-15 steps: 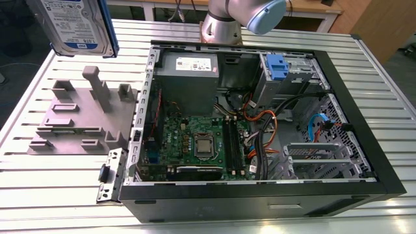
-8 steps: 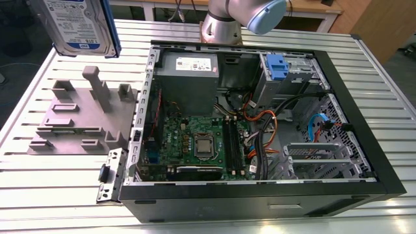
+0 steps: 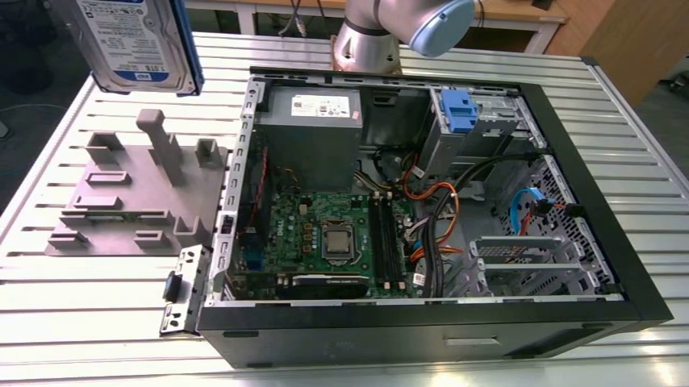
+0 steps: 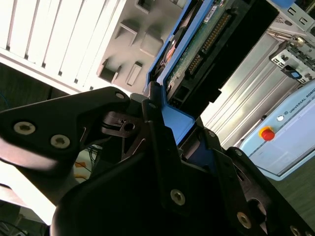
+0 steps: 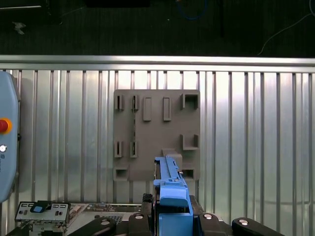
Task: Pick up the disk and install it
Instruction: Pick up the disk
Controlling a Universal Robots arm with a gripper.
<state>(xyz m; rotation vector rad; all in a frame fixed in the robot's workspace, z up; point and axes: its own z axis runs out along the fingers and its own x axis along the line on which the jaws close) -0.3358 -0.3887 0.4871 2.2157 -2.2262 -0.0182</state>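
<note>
The disk (image 3: 135, 40) hangs in the air above the table's far corner at the exterior view's left, its white-and-blue label and blue side rail showing. In the second wrist view my gripper (image 4: 172, 123) is shut on the disk (image 4: 202, 49), whose green circuit-board underside faces the camera. In the first wrist view the disk (image 5: 170, 182) stands edge-on between the black fingers (image 5: 142, 219), above the grey fixture plate (image 5: 157, 132). The open computer case (image 3: 560, 201) lies on the table at the exterior view's right, with a blue latch (image 3: 457, 109) at its far drive bay.
A grey fixture plate (image 3: 129, 193) with upright pegs lies beside the case. Inside the case are a grey power supply box (image 3: 312, 121), the motherboard (image 3: 323, 234) and loose cables (image 3: 431, 201). The arm's base (image 3: 372, 40) stands behind the case. A pendant (image 5: 5, 147) sits off the table.
</note>
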